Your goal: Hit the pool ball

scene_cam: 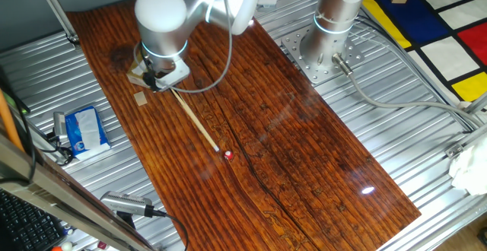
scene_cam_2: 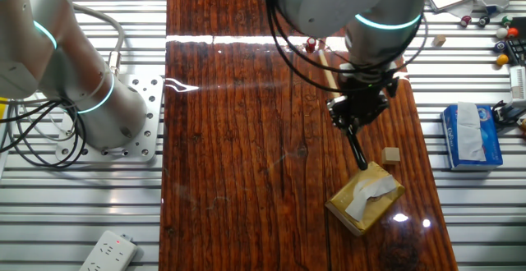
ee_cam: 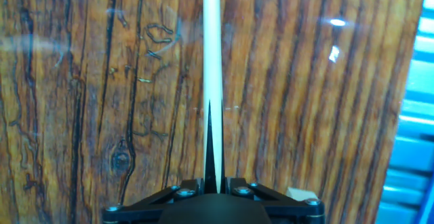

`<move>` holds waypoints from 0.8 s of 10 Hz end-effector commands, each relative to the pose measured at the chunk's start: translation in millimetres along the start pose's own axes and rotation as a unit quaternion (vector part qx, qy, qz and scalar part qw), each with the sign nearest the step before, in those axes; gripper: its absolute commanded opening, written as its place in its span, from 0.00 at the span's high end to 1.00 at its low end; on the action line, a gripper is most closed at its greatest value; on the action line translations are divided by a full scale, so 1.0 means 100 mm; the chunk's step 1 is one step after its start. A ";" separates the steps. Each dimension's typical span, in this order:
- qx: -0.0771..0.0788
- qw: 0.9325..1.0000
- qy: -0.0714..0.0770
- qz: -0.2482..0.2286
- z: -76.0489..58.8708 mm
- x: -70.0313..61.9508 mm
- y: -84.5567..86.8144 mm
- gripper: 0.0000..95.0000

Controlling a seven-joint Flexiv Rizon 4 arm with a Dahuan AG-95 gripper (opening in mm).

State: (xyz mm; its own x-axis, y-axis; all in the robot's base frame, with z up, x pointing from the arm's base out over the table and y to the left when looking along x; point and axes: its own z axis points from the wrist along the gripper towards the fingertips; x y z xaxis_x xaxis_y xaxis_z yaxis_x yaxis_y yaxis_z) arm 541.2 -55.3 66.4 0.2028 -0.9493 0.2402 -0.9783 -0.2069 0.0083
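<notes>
Because the pool ball (scene_cam: pixel 228 155) is tiny, round and hard, it will likely roll off at the lightest touch, so it is not a thing to grip but to strike squarely through the stick (scene_cam: pixel 196 122), which looks thin, stiff and light. From one fixed view, the gripper (scene_cam: pixel 157 81) holds the stick's rear end near the table's far corner, and the stick slants down across the wooden table (scene_cam: pixel 304 144); its tip lies just beside the ball, with contact too fine to tell. A small tan cube (scene_cam: pixel 140 98) sits near the gripper.

From the other fixed view, the gripper (scene_cam_2: pixel 358 125) hangs above a tissue box (scene_cam_2: pixel 366 197), with the cube (scene_cam_2: pixel 391 154) just beside it, while the ball (scene_cam_2: pixel 311 46) lies well ahead, partly hidden by the arm.

From the hand view, the fingers (ee_cam: pixel 196 187) stand narrow, closed on the stick (ee_cam: pixel 211 47), which runs straight ahead along the grain; the ball is out of sight.
</notes>
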 end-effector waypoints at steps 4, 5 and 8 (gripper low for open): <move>-0.002 1.000 0.008 0.012 -0.08 -0.22 0.01 1.00; 0.001 1.000 0.018 0.009 -0.08 -0.25 0.00 1.00; 0.009 1.000 0.019 0.018 -0.08 -0.25 0.01 1.00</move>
State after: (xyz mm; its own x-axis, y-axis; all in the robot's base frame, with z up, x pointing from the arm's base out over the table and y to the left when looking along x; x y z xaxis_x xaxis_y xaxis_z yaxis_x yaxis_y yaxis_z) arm 536.2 -29.9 66.9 0.1749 -0.9428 0.2838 -0.9816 -0.1892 -0.0236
